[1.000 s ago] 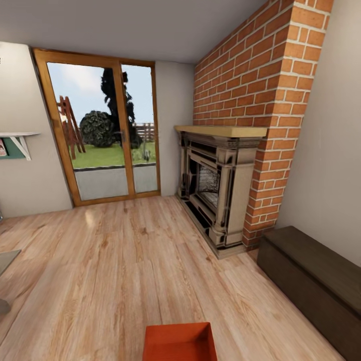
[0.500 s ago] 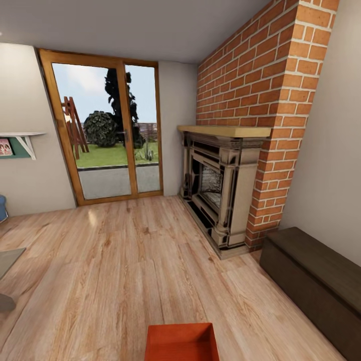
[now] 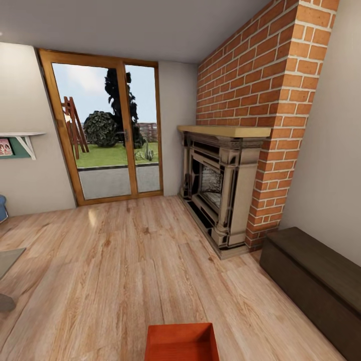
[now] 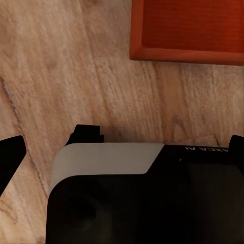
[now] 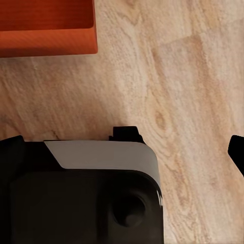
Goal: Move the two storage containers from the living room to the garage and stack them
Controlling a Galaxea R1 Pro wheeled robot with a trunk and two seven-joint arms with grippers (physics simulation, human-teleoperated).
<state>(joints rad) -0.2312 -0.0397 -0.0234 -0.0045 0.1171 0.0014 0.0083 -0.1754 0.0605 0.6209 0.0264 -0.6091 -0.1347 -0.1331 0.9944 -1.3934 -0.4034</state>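
Bin (image 3: 181, 342) sat on the wood floor (image 3: 115, 271) of the living room, at the bottom edge of the head view, well short of the fireplace (image 3: 220, 188) and to the door side of its hearth. Only 1 bin was in sight; its near end was cut off by the frame, so its full length could not be read, and nothing could be seen inside the part that showed.

Both wrist views looked down at the planks, each catching 1 edge of the orange-red bin (image 4: 187, 29) (image 5: 47, 26) beyond a dark gripper body. The left gripper (image 4: 122, 140) showed dark finger parts at both sides of its picture with bare floor between them; it seemed spread and held nothing, though the tips were cut off. The right gripper (image 5: 124, 145) looked much the same, apparently wide apart and empty.

My reading is that the task was at its first step: closing in on a bin to pick it up, with nothing carried to the garage yet. The next move would call for bringing the arms down to either side of the bin's walls, squarely, so the tapered plastic does not slip when squeezed.

Beyond the fireplace stood the glass doors (image 3: 108, 130); just beside its brick column, away from the doors, lay a low dark cabinet (image 3: 313, 283), cut off by the frame.
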